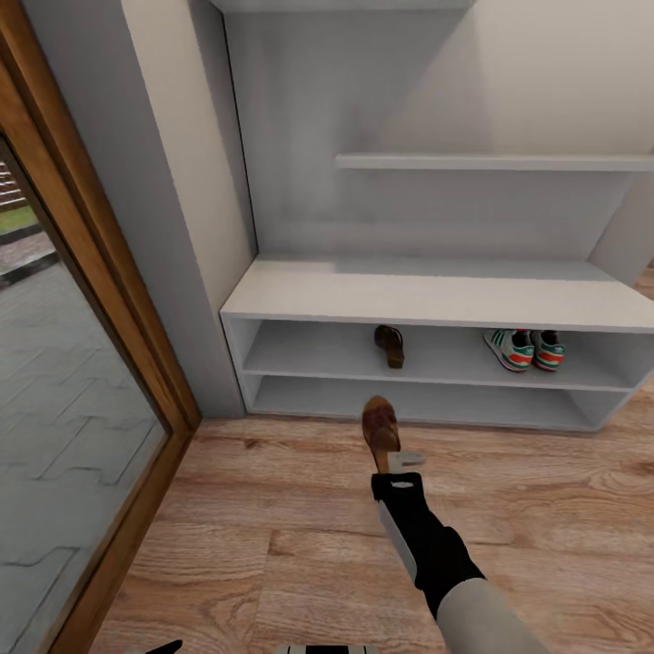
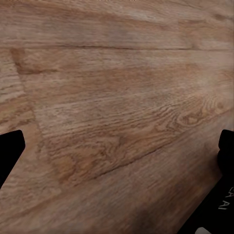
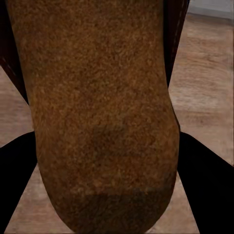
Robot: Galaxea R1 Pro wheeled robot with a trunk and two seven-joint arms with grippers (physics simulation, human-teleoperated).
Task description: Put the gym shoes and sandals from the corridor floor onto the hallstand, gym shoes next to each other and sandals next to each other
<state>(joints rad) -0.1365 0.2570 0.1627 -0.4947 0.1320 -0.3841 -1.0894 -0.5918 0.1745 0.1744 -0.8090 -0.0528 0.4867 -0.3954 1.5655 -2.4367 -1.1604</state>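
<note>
From the head camera, the shoe rack stands against the wall, pale grey, with a broad low top, two open shelf slots under it and a shelf higher up. On the upper of the two slots, one sandal lies near the middle of the rack, heel end toward the room. Well to its right on the same shelf, the two gym shoes sit side by side, touching or nearly so, white with green stripes and red accents. In front of the rack, over the wooden floor, the right gripper holds the second sandal by its near end; the sandal points toward the rack's lower slot, its far end just short of the rack's front edge. A glass door with a wooden frame stands to the left of the rack.

In the left wrist camera, the left gripper hangs over bare floor planks, its two dark fingertips wide apart with nothing between them.

In the right wrist camera, the held sandal's brown footbed runs between the two dark fingers, which are closed against its sides, with the floor beneath and a sliver of the rack beyond.
</note>
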